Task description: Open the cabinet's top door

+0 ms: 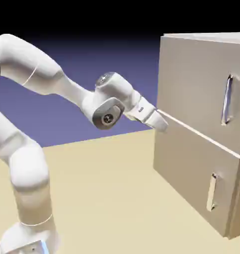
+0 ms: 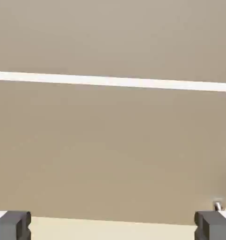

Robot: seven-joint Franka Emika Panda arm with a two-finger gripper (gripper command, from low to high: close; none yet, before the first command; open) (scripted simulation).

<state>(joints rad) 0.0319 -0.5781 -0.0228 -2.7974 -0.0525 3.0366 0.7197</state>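
Located the cabinet [image 1: 206, 36] at the exterior view's right, with 2 doors stacked 1 above the other. Identified the top door [image 1: 191, 82] as the larger, upper beige-grey panel. Found it closed, flush with the cabinet front. Recorded its long silver handle [image 1: 227, 99] as vertical, mounted toward the exterior view's right side of the panel. Found the lower door [image 1: 186, 166] also closed, directly beneath, fitted with 1 shorter beige handle [image 1: 211, 192]. Noted a thin white strip [image 1: 199, 132] running between the 2 panels.

Observed the white arm [image 1: 37, 62] extending from the exterior view's left toward the cabinet, wrist bent and hand sloping down to the right. Found the gripper [image 2: 113, 227] open, with 2 grey fingertips [image 2: 16, 226] wide apart and holding nothing. Placed it in the exterior view at the cabinet's left portion, around the level of the white strip and well apart from the silver handle. Cannot tell from either view the exact clearance to the panels.

In the hand view, noted the white strip crossing at a slight slant above the middle, with beige-grey panel above and below. Sighted a small metallic fitting [image 2: 218, 205] at the lower right, partly hidden behind 1 fingertip. Recorded a pale yellow surface [image 1: 107, 183] below the arm and beside the cabinet.
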